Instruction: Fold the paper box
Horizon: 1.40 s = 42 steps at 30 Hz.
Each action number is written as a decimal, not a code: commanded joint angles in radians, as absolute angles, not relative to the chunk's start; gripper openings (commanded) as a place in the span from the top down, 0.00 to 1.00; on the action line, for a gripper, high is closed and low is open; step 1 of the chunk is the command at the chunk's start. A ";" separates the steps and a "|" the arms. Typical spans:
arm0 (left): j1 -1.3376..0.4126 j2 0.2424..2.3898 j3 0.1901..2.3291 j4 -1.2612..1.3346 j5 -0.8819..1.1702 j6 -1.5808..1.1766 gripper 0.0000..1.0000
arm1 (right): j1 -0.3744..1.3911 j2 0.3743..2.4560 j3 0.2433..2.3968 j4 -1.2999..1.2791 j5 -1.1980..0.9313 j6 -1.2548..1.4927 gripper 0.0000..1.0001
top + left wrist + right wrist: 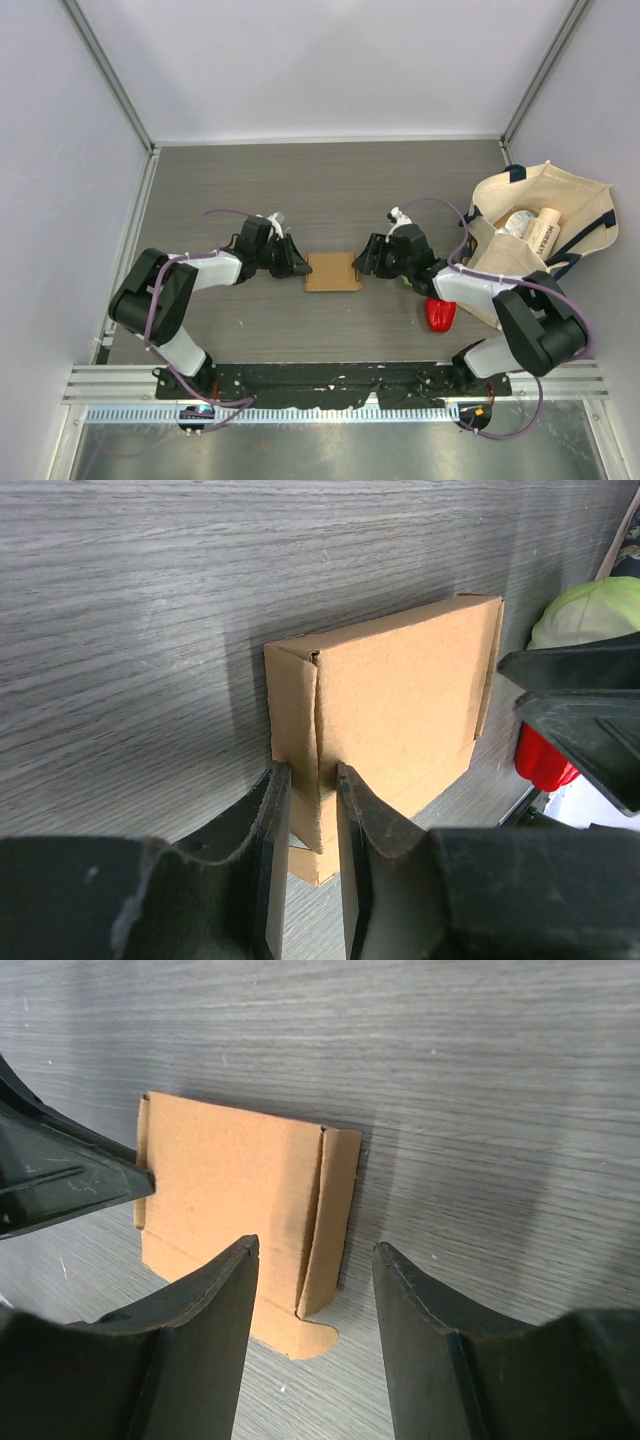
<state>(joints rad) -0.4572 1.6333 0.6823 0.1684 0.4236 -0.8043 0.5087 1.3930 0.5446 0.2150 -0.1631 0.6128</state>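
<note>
The paper box point(332, 271) is a small brown cardboard piece lying flat mid-table, with its side flaps folded up. My left gripper point(300, 268) is at its left edge. In the left wrist view the gripper point(312, 805) is partly open around the raised left flap of the box point(400, 700). My right gripper point(362, 262) is at the box's right edge. In the right wrist view it point(315, 1270) is open, its fingers either side of the raised right flap of the box point(225, 1175) without touching it.
A cream tote bag point(580, 200) with bottles inside lies at the right. A red object point(440, 314) lies near the right arm, and a green cabbage point(590, 610) behind the right gripper. Grey walls enclose the table on three sides.
</note>
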 commanded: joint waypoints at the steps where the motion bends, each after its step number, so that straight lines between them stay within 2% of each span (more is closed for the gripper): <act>1: -0.463 1.617 0.664 0.167 0.407 -0.788 0.75 | 0.512 1.475 0.560 0.334 -0.235 0.647 0.46; 4: -0.462 1.612 0.666 0.164 0.410 -0.790 0.75 | 0.511 1.499 0.560 0.369 -0.245 0.652 0.51; 7: -0.463 1.605 0.666 0.166 0.411 -0.792 0.74 | 0.511 1.531 0.554 0.393 -0.252 0.669 0.61; 8: -0.463 1.600 0.664 0.166 0.414 -0.793 0.74 | 0.511 1.535 0.548 0.397 -0.250 0.672 0.68; 10: -0.462 1.580 0.661 0.170 0.417 -0.802 0.68 | 0.511 1.531 0.531 0.416 -0.244 0.684 0.80; 11: -0.459 1.571 0.655 0.173 0.417 -0.807 0.61 | 0.506 1.525 0.513 0.420 -0.241 0.683 0.82; 13: -0.453 1.554 0.646 0.189 0.420 -0.822 0.54 | 0.500 1.523 0.497 0.431 -0.245 0.683 0.87; 14: -0.442 1.545 0.640 0.193 0.423 -0.828 0.45 | 0.497 1.523 0.483 0.437 -0.253 0.681 0.89; 17: -0.419 1.555 0.643 0.209 0.459 -0.847 0.35 | 0.476 1.534 0.465 0.456 -0.290 0.675 0.92; 22: -0.403 1.594 0.627 0.300 0.512 -0.916 0.32 | 0.425 1.546 0.433 0.498 -0.330 0.687 0.95; 28: -0.405 1.669 0.626 0.460 0.600 -0.997 0.33 | 0.414 1.551 0.429 0.517 -0.360 0.690 0.95; 31: -0.410 1.695 0.629 0.518 0.626 -1.034 0.37 | 0.414 1.551 0.436 0.523 -0.373 0.693 0.95; 35: -0.420 1.704 0.632 0.528 0.623 -1.048 0.52 | 0.416 1.531 0.448 0.522 -0.402 0.692 0.92; 38: -0.420 1.715 0.629 0.534 0.626 -1.078 0.63 | 0.429 1.496 0.459 0.496 -0.400 0.677 0.83; 39: -0.419 1.717 0.629 0.516 0.627 -1.094 0.64 | 0.437 1.458 0.466 0.427 -0.385 0.658 0.73; 41: -0.417 1.720 0.629 0.505 0.638 -1.115 0.66 | 0.449 1.383 0.501 0.304 -0.312 0.568 0.62; 42: -0.417 1.718 0.618 0.491 0.640 -1.149 0.66 | 0.471 1.294 0.514 0.188 -0.194 0.536 0.48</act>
<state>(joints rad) -0.4168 1.7069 0.6296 0.4694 0.6067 -1.0691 0.4271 1.4879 0.4465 0.4213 -0.3588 0.6594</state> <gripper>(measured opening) 0.361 0.355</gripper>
